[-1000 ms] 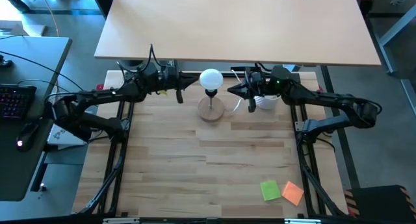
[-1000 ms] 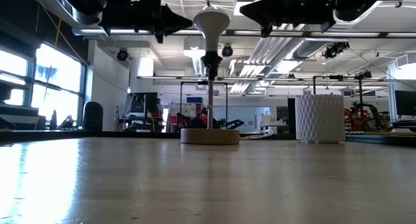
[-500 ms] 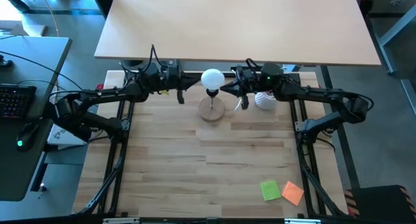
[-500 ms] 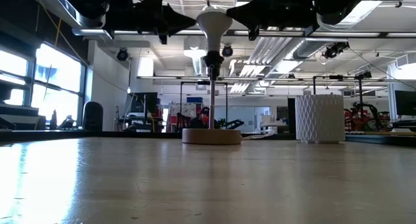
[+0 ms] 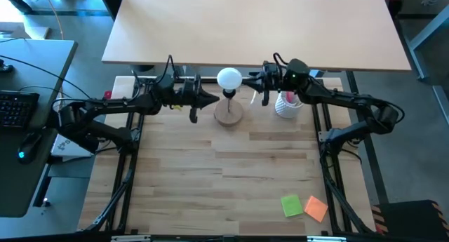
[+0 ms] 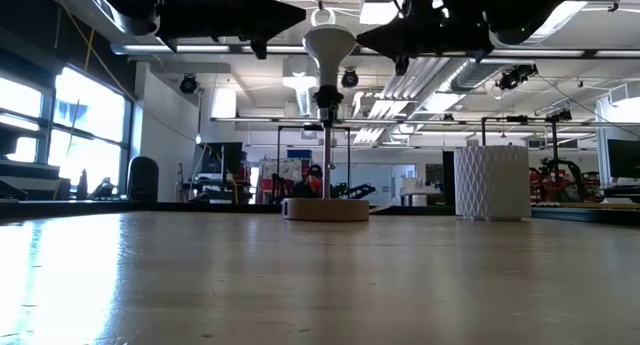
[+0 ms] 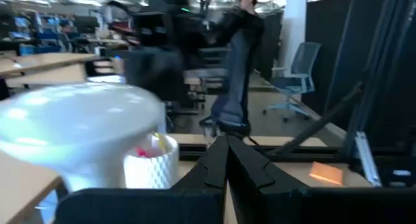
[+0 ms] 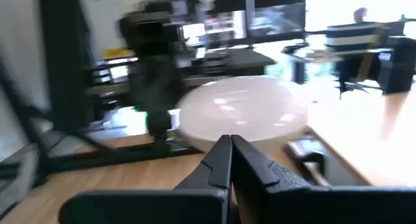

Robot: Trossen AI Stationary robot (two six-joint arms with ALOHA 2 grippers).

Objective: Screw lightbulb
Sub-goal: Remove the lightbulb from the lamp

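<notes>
Both my hands closed and empty, left hand (image 5: 213, 102) and right hand (image 5: 245, 81) flank the lightbulb (image 5: 229, 78), upright in its wooden lamp base (image 5: 228, 114) on the bench (image 5: 224, 179).

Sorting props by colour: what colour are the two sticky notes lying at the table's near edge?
One sticky note is green, the other orange; clearest from the high view.
</notes>
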